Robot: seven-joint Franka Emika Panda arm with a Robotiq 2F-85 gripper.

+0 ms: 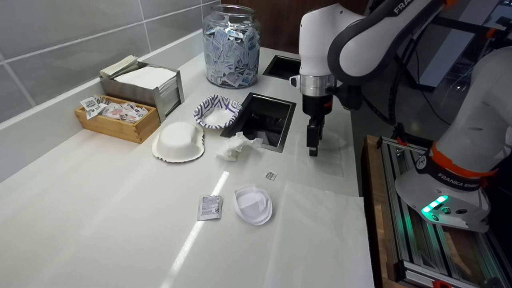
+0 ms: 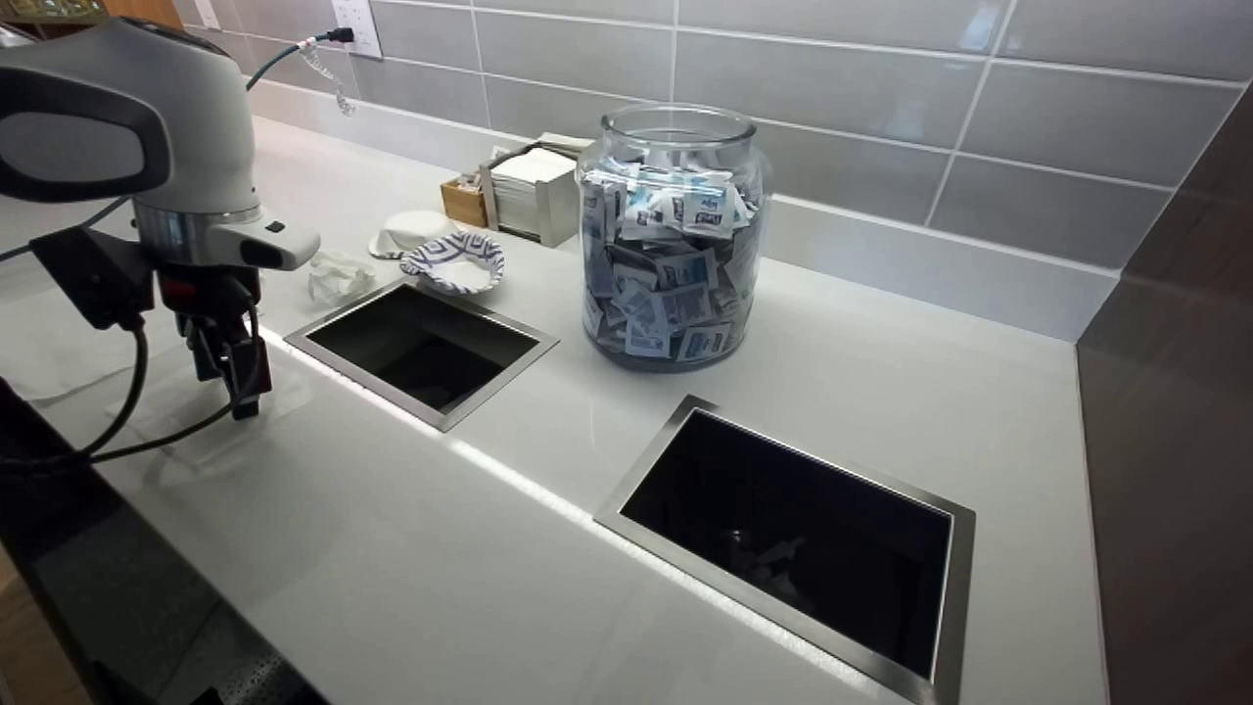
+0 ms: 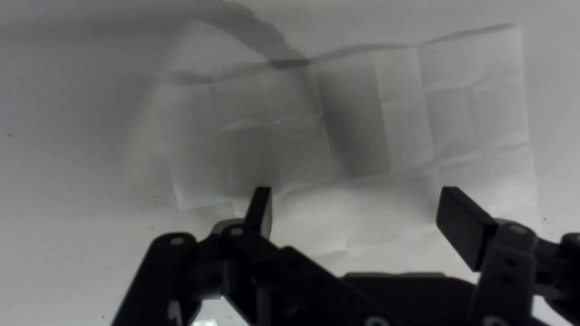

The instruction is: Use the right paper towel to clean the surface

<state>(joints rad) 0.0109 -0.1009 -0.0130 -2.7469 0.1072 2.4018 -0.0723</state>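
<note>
A thin, creased white paper towel (image 1: 330, 164) lies unfolded on the white counter near its edge. It fills much of the wrist view (image 3: 408, 122) and shows faintly in an exterior view (image 2: 286, 390). My gripper (image 3: 358, 208) is open and points down over this towel, with nothing between its fingers. The gripper also shows low over the towel in both exterior views (image 1: 313, 150) (image 2: 245, 403). I cannot tell whether the fingertips touch the towel. A crumpled paper towel (image 1: 237, 147) lies left of it, by the counter opening; it also shows in an exterior view (image 2: 338, 279).
A black counter opening (image 1: 266, 118) is beside the gripper; another opening (image 2: 793, 534) is farther along. A patterned bowl (image 1: 218, 116), an overturned bowl (image 1: 179, 142), a glass jar (image 1: 232, 52), a napkin holder (image 1: 170, 96), packets (image 1: 210, 208), a white cup-like piece (image 1: 253, 205) and a large sheet (image 1: 320, 236) are around.
</note>
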